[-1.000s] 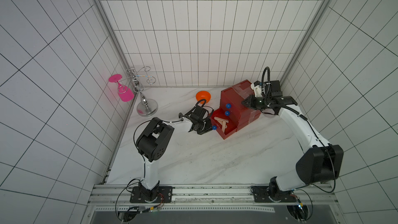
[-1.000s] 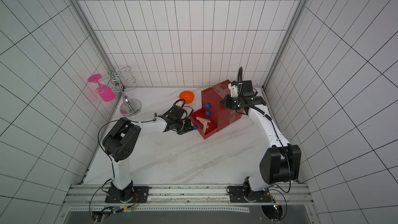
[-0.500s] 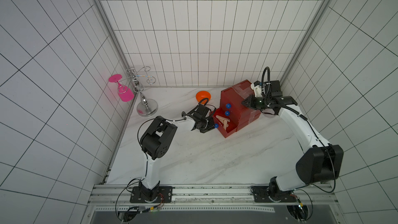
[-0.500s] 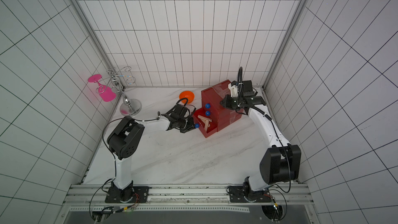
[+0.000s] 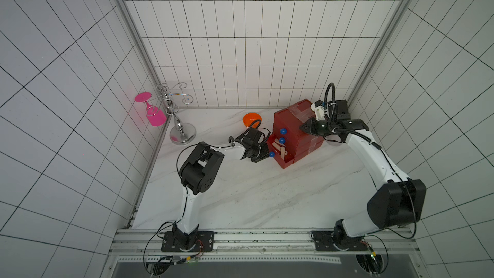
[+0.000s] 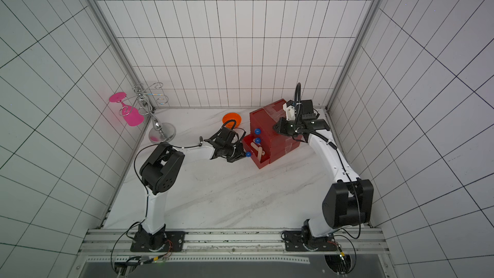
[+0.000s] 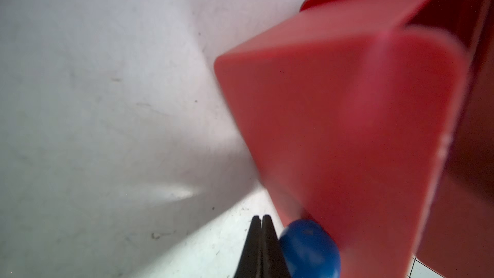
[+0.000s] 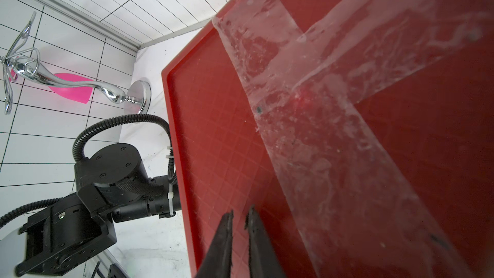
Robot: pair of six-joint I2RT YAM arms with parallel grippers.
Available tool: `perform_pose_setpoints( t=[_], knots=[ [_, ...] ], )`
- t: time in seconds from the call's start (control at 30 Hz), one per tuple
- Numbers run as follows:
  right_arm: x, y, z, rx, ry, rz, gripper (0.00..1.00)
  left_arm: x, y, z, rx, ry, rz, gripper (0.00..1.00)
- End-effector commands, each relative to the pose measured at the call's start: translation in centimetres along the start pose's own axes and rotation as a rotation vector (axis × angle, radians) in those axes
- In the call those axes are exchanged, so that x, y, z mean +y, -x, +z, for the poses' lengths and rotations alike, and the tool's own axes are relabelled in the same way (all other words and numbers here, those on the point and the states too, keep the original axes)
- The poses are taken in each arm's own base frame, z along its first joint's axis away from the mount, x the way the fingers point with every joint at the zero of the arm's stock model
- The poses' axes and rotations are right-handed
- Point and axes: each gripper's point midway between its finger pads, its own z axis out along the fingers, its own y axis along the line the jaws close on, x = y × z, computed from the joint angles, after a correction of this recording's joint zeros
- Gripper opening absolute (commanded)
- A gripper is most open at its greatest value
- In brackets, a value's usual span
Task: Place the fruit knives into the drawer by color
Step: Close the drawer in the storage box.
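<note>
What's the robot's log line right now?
left gripper: jaws shut beside blue knob | bottom drawer: open, pink knives inside | right gripper: over chest top

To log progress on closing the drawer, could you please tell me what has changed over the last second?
The left end effector, shut, moved toward the red chest, and the bottom drawer, its blue knob beside it, slid partly in. Peach-pink fruit knives still show inside. The right end effector stayed on the chest top; the orange bowl did not move.
</note>
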Motion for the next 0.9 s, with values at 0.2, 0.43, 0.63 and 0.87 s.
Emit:
perform_pose_setpoints(
  t=[0.2,0.43,0.63,0.87],
  knots=[
    [-8.9,-17.4,3.0,0.625,-0.325,0.240,0.16,-2.2,1.2,1.1,-0.018,-0.074,-0.003,0.00],
    [-9.0,-17.7,3.1,0.632,-0.324,0.246,0.16,-2.8,1.5,1.8,-0.015,-0.101,-0.012,0.00],
    [-9.0,-17.9,3.2,0.638,-0.323,0.252,0.16,-3.7,1.8,2.3,-0.018,-0.129,-0.016,0.00],
    [-9.1,-18.2,3.2,0.644,-0.325,0.255,0.16,-4.6,2.1,2.8,-0.019,-0.154,-0.020,0.00]
  ],
)
